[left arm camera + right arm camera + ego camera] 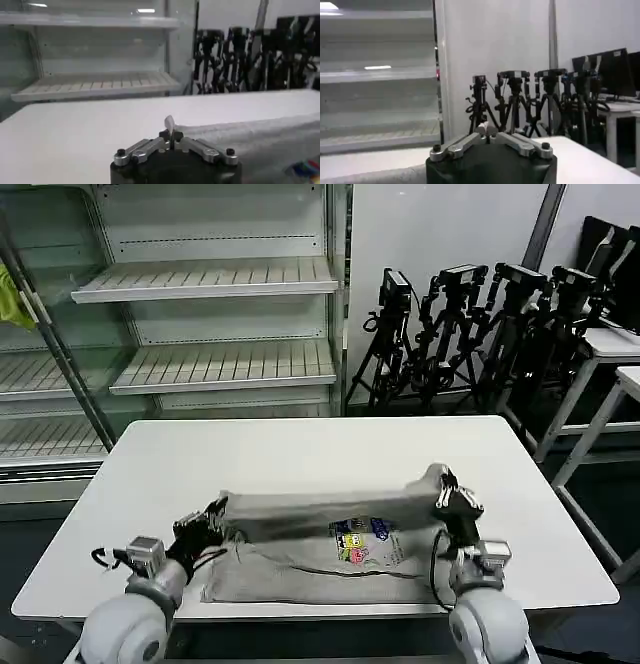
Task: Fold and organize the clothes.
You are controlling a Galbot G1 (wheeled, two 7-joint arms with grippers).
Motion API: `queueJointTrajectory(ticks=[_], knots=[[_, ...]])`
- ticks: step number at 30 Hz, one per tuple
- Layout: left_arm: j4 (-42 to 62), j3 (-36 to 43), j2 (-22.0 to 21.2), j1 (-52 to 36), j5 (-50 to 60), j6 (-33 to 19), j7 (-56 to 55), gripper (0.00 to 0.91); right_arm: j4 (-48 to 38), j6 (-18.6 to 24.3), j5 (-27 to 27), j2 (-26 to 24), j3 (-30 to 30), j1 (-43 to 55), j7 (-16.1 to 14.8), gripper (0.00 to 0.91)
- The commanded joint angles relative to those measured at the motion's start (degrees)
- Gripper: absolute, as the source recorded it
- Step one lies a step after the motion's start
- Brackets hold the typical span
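Observation:
The light grey T-shirt (330,534) lies across the near part of the white table (300,449), its colourful print (358,541) facing up. A long fold of it is lifted off the table between both grippers. My left gripper (217,510) is shut on the fold's left end, where a pinch of grey fabric (170,123) sticks up between the shut jaws of the gripper (171,136). My right gripper (446,484) holds the right end higher, and a tuft of fabric (485,129) shows in the closed jaws of the gripper (488,136).
Empty white shelving (215,279) stands behind the table on the left. Black tripods with cameras (470,324) are grouped at the back right, beside another white table (615,374). A yellow-green cloth (12,299) hangs at the far left.

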Motion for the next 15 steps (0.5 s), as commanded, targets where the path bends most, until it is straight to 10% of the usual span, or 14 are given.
queueJointTrajectory(ticks=[1,8,9,10,15], knots=[[-1.98,-0.79,0.26,9.48,8.04,-0.34,1.3,0.06,4.27,0.86,-3.15,1.42,0.69,-10.88,0.37,0.0],[-0.28,-0.52,-0.63,9.92,9.67,-0.49,1.27,0.06,2.15,-1.06,-4.0,2.84,0.22,-13.16,0.52,0.0],[-0.14,-0.39,-0.73,9.84,9.93,-0.49,1.36,0.081,1.86,-2.2,-3.97,2.92,0.22,-13.11,0.44,0.312],[-0.09,-0.3,-0.95,9.8,10.02,-0.47,1.52,0.806,1.69,-3.03,-3.92,2.95,0.19,-13.06,0.49,0.907],[-0.79,-0.69,-1.74,10.06,10.83,-1.22,5.03,0.907,3.39,-0.7,0.92,3.83,0.29,-13.77,-0.73,0.907]])
